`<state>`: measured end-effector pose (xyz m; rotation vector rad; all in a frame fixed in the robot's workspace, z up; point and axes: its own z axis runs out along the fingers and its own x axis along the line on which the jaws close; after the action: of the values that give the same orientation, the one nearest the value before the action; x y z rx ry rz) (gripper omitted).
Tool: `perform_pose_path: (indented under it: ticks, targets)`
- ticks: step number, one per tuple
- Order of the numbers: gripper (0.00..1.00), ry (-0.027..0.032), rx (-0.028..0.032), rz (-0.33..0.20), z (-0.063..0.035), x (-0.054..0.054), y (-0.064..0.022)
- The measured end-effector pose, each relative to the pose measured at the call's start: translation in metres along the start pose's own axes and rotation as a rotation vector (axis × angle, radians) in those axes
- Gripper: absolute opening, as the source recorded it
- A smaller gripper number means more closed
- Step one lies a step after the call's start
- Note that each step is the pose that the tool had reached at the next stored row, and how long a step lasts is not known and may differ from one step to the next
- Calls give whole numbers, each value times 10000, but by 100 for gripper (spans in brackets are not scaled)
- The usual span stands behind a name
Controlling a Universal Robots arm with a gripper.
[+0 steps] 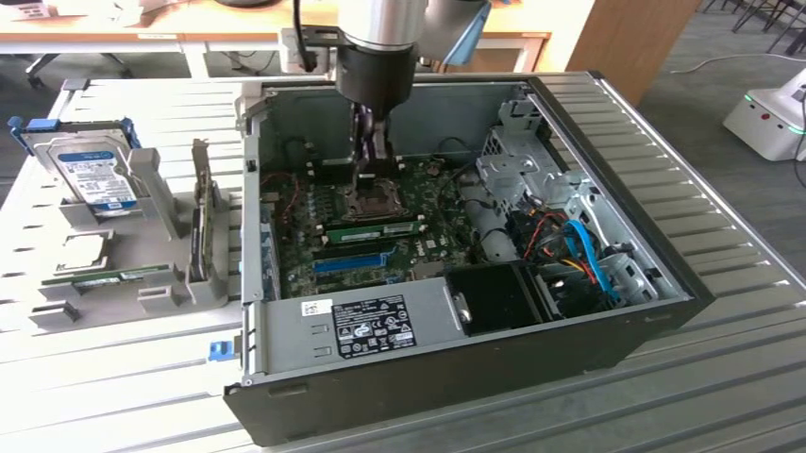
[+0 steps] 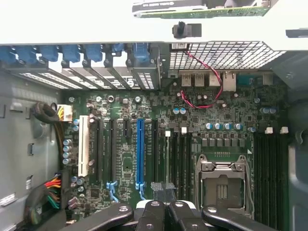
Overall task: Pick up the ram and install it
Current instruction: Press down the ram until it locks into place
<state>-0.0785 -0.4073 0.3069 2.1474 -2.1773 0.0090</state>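
A: arm's (image 1: 377, 42) cut off by the top edge in the exterior view, can't see above the wrist. Gripper (image 1: 373, 156) tips sink behind the case (image 1: 441, 377) wall & board clutter, so can't tell if anything's pinched.

B: yeah, wrist view crops the finger (image 2: 159, 214) linkage at the edge. Ram (image 1: 120, 276) in the holder = too small to read, sticker's a blur.

Your bench (image 1: 743, 283), ribbed and pale, carries the open computer case (image 1: 416, 377) and, to the exterior view's left, a grey parts rack (image 1: 164, 293).

No text can be read; the labels on the case (image 1: 377, 326) and drive (image 1: 98, 177) are illegible
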Motion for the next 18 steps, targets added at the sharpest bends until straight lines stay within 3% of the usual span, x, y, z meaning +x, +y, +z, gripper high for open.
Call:
perform_pose_path:
  ticks: [7, 14, 18]
  targets:
    - [10, 71, 2, 4, -82, 3, 4]
    - [10, 78, 0, 6, -84, 4, -4]
    - [10, 75, 1, 5, -87, 3, -71]
